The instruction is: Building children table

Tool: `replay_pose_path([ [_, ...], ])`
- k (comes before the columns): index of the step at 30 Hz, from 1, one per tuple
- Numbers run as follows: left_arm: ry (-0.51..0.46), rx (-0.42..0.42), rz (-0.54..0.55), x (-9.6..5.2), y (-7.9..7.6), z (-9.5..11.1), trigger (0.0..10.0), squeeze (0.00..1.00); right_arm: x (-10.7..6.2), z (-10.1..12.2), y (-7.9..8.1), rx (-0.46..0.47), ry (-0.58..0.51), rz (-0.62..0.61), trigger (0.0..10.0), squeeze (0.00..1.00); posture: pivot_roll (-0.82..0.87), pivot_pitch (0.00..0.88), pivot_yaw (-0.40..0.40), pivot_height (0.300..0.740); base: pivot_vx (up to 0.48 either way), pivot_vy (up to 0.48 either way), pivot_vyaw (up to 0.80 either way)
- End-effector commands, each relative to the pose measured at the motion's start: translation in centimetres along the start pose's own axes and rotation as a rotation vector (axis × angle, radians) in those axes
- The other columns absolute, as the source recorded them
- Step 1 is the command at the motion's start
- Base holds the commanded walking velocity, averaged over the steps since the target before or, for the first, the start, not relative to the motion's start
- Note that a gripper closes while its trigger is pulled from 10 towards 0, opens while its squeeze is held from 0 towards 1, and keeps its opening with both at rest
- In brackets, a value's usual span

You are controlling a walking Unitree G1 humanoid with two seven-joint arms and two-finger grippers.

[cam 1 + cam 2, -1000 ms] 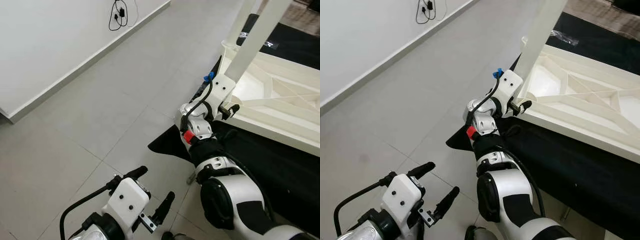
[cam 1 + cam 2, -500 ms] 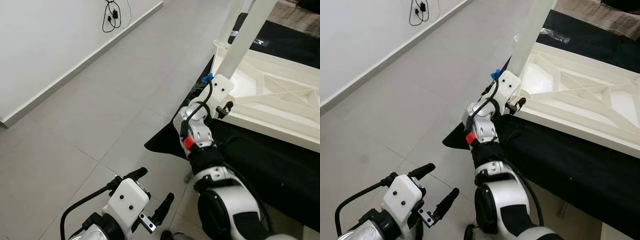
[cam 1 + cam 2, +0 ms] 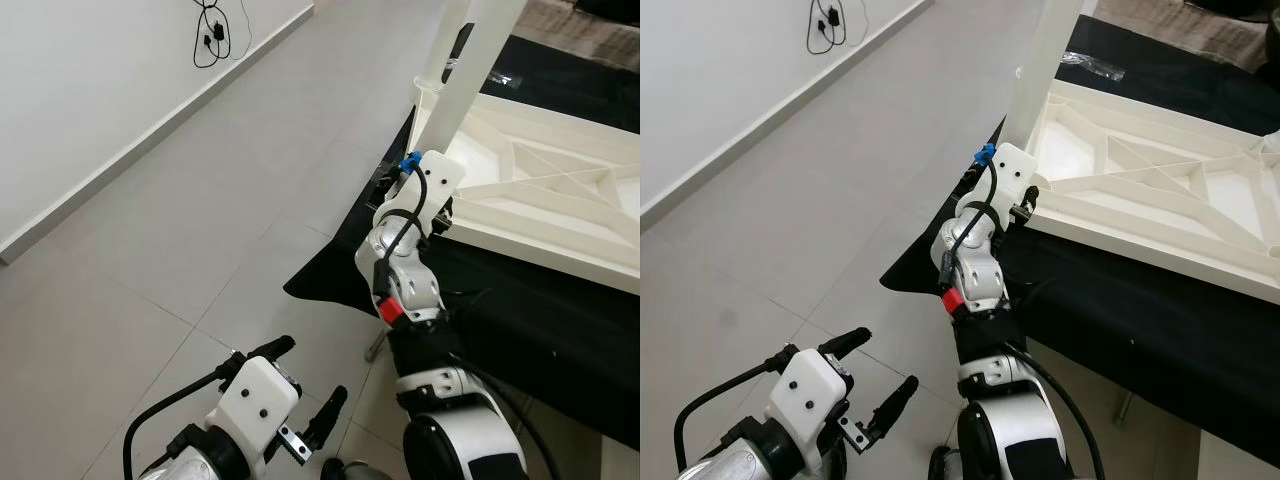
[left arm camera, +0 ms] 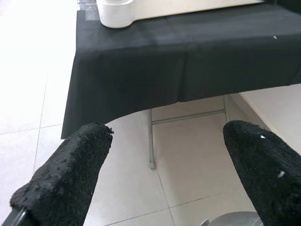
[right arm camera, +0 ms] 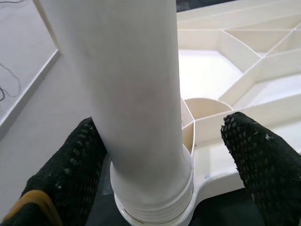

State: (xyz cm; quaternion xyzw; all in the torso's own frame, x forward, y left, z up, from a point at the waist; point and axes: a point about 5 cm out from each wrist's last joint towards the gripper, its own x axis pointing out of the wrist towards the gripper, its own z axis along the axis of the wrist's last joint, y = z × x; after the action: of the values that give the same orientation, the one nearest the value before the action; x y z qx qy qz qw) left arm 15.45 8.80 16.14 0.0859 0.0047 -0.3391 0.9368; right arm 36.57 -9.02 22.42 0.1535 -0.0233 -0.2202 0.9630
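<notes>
A white table top [image 3: 1120, 250] lies upside down on a black-covered table [image 3: 1160, 330]. A white table leg [image 3: 1045, 50] stands upright in the socket at its near left corner. My right gripper [image 3: 1025, 205] is at the base of that leg and is open. In the right wrist view the leg [image 5: 136, 94] stands between the two fingers, close against one black finger [image 5: 61, 179] and well apart from the other. My left gripper [image 3: 305, 375] hangs low over the floor tiles, open and holding nothing.
The black cloth hangs over a folding table with a metal leg [image 4: 150, 141]. A white wall with a skirting board and a plugged-in cable [image 3: 212, 30] runs along the left. Grey floor tiles [image 3: 200, 200] spread between wall and table. A clear plastic bag [image 3: 1095, 68] lies on the cloth beyond the leg.
The camera has shifted, so the table sits slightly further left and higher. My right arm has stretched out further while its gripper stays at the leg's base. The left gripper is unchanged.
</notes>
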Motion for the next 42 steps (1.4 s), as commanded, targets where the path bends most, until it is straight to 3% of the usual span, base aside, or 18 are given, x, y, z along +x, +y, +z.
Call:
replay_pose_path([
  [1,0.012,-0.005,-0.008,0.0,-0.2,-0.4,10.0,0.00,-2.0,-2.6,0.5,0.026,0.116,0.040,10.0,0.00,0.17,0.217,-0.121,0.740,0.000,0.000,0.00],
  [7,0.013,-0.002,-0.005,0.0,-0.1,-0.4,10.0,0.00,-2.9,-3.1,0.3,0.020,0.147,0.074,10.0,0.00,0.17,0.220,-0.121,0.740,0.000,0.000,0.00],
  [12,0.016,0.006,-0.005,0.2,0.2,-0.6,10.0,0.00,-4.7,-3.9,0.1,-0.031,0.197,0.188,10.0,0.00,0.16,0.211,-0.118,0.740,0.000,0.000,0.00],
  [29,0.029,0.008,0.021,0.2,0.8,-0.9,10.0,0.00,-5.3,-2.8,-2.5,-0.128,0.166,0.270,10.0,0.00,0.16,0.208,-0.108,0.740,0.000,0.000,0.00],
  [31,0.036,0.006,0.054,0.1,1.1,-1.0,10.0,0.00,-5.7,-2.6,-3.2,-0.172,0.138,0.342,10.0,0.00,0.16,0.202,-0.111,0.740,0.000,0.000,0.00],
  [32,0.055,0.003,0.110,0.0,1.6,-1.3,10.0,0.00,-6.2,-2.8,-4.4,-0.223,0.093,0.428,10.0,0.00,0.15,0.195,-0.112,0.740,0.000,0.000,0.00],
  [33,0.055,0.003,0.110,0.0,1.6,-1.3,10.0,0.00,-6.2,-2.8,-4.4,-0.223,0.093,0.428,10.0,0.00,0.15,0.195,-0.112,0.740,0.000,0.000,0.00],
  [34,0.063,-0.003,0.151,-0.1,2.1,-1.6,10.0,0.00,-6.8,-3.0,-5.5,-0.264,0.069,0.482,10.0,0.00,0.15,0.193,-0.111,0.740,0.000,0.000,0.00],
  [35,0.063,-0.003,0.151,-0.1,2.1,-1.6,10.0,0.00,-6.8,-3.0,-5.5,-0.264,0.069,0.482,10.0,0.00,0.15,0.193,-0.111,0.740,0.000,0.000,0.00],
  [37,0.078,-0.017,0.266,-0.3,3.4,-2.1,10.0,0.00,-8.1,-3.9,-8.4,-0.317,0.065,0.535,10.0,0.00,0.15,0.170,-0.112,0.740,0.000,0.000,0.00],
  [42,0.090,-0.014,0.326,-0.4,4.1,-2.4,10.0,0.00,-8.9,-4.4,-9.8,-0.315,0.100,0.531,10.0,0.00,0.15,0.148,-0.112,0.740,0.000,0.000,0.00],
])
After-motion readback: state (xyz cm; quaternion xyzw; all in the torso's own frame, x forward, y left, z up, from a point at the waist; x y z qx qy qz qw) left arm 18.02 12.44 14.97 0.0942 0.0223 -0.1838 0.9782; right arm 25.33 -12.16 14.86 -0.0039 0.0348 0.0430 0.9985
